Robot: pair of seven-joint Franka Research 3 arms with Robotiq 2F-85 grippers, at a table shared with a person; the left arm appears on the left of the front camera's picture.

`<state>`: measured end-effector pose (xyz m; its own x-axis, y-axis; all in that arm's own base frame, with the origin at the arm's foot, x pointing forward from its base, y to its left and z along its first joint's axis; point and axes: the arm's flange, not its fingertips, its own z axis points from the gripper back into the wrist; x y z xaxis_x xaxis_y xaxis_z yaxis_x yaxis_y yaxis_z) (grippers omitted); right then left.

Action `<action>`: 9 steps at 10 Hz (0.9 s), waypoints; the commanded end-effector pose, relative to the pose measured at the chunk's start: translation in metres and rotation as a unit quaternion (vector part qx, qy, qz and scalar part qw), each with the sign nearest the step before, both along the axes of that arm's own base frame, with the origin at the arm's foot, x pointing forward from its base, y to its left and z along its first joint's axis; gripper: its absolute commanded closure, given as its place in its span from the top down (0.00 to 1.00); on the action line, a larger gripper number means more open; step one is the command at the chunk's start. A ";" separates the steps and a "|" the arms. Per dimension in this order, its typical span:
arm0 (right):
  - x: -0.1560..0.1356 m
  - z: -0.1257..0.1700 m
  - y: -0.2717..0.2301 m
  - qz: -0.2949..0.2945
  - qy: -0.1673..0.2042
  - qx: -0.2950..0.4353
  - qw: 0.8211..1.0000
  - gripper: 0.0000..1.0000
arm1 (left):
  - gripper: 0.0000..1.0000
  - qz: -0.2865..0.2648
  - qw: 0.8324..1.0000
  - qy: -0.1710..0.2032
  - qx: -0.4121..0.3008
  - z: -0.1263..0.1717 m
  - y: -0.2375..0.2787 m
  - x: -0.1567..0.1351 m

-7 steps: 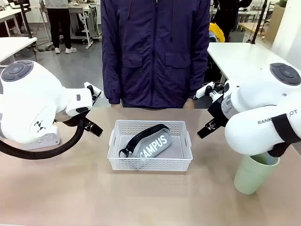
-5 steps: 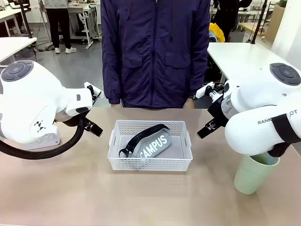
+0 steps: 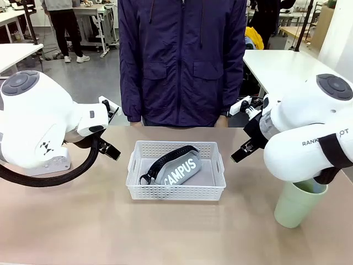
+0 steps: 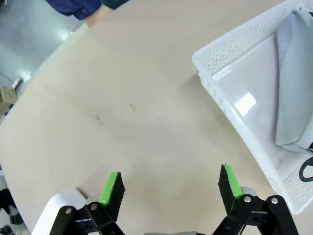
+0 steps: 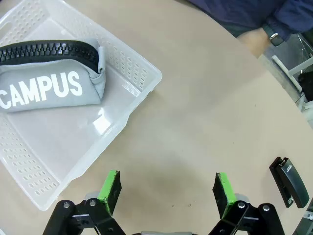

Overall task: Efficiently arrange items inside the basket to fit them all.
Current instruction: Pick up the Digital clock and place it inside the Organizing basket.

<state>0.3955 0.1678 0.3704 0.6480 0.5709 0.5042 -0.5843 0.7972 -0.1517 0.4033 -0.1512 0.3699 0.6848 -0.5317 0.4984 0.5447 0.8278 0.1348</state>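
The white perforated basket (image 3: 176,190) sits mid-table with the grey "CAMPUS" pouch (image 3: 177,169) lying slanted inside it. A pale green cup (image 3: 297,205) stands upright at the front right, partly under my right arm. In the left wrist view my left gripper (image 4: 170,185) hangs open over bare table, the basket (image 4: 230,73) and pouch (image 4: 293,93) off to its right. My right gripper (image 5: 166,190) is open above the table just beside a corner of the basket (image 5: 146,71), which holds the pouch (image 5: 49,85). A black stapler (image 5: 289,182) lies at that view's right edge.
A person in a dark jacket (image 3: 182,61) stands at the far side of the table, one hand (image 5: 257,41) resting near its edge. Bare tabletop (image 3: 110,226) stretches in front of the basket and to its left.
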 end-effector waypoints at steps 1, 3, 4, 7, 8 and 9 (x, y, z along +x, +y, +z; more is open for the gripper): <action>0.000 0.000 0.000 0.000 0.000 0.000 1.000 1.00 | 1.00 0.000 1.000 0.000 0.000 0.000 0.000 0.000; 0.000 0.000 0.000 0.000 0.000 0.000 1.000 1.00 | 1.00 0.000 1.000 0.000 0.000 0.000 0.000 0.000; 0.000 0.000 0.000 0.000 0.000 0.000 1.000 1.00 | 1.00 0.000 1.000 0.000 0.000 0.000 0.000 0.000; 0.000 0.000 0.000 0.000 0.000 0.000 1.000 1.00 | 1.00 0.000 1.000 0.000 0.000 0.000 0.000 0.000; 0.000 0.000 0.000 0.000 0.000 0.000 1.000 1.00 | 1.00 0.000 1.000 0.000 0.000 0.000 0.000 0.000; 0.000 0.000 0.000 0.000 0.000 0.000 1.000 1.00 | 1.00 0.000 1.000 0.000 0.000 0.000 0.000 0.000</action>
